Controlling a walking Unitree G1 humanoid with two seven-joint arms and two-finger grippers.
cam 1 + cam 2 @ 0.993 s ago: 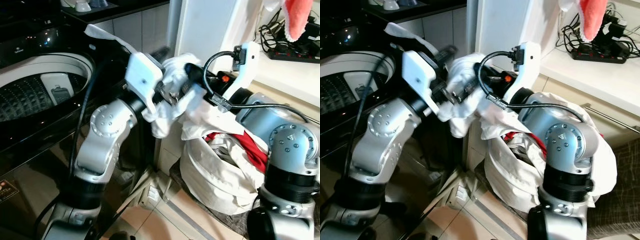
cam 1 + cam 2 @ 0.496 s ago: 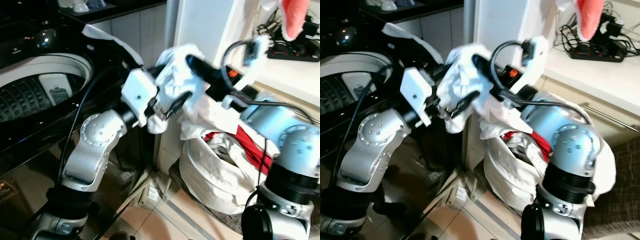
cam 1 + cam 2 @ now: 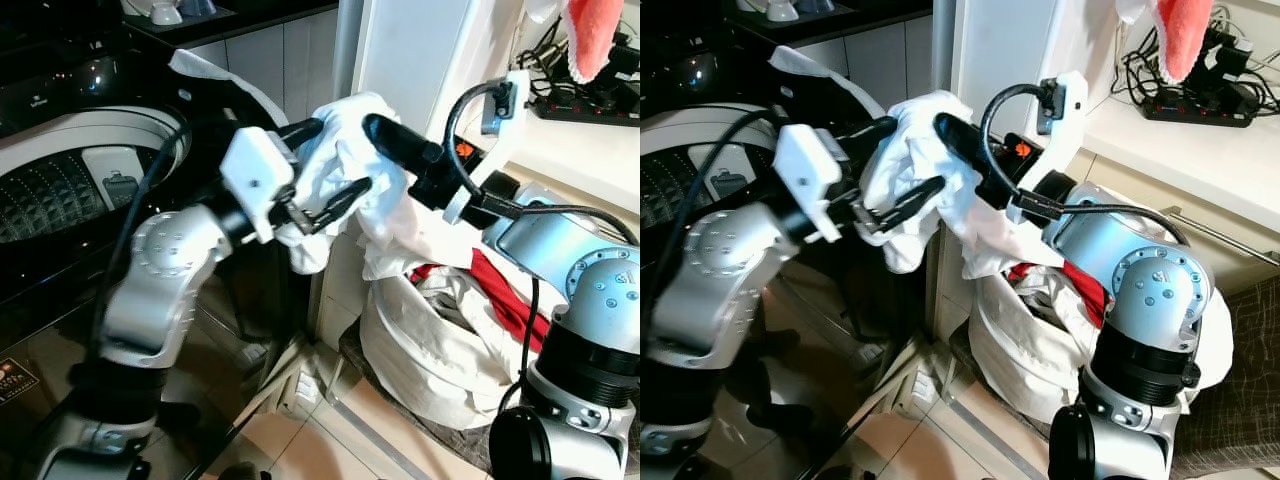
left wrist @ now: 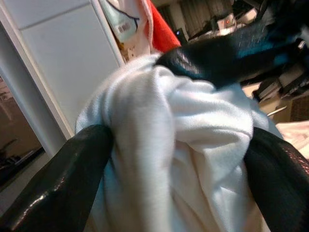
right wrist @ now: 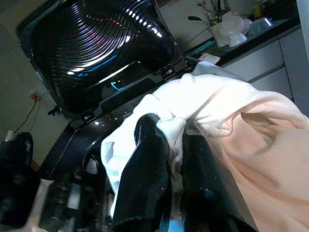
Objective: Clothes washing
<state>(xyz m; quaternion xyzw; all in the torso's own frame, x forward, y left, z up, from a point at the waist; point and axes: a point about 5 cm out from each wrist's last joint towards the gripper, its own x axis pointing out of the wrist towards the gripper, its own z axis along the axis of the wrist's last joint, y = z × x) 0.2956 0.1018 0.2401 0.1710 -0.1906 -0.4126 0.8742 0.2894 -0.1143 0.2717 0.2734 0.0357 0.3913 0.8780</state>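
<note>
Hanging in the air just beside the washing machine, off the right side of its open drum, a bunched white garment is held by the right arm only. The left gripper has its two black fingers spread around the bundle, one on each side of the cloth, still open and not gripping the white garment. The right gripper comes in from the right, its fingers closed close together with a fold of the same garment pinched between them. A long tail of the cloth trails down from the bundle to the laundry bag, which stands on the floor to the right of the washing machine, white and stuffed with more clothes, a red garment showing at its mouth. The machine's dark lid stands raised behind the drum. Farther right of the machine, beyond the bag, a pale desk carries a power strip with tangled cables, and a pink cloth hangs above it.
</note>
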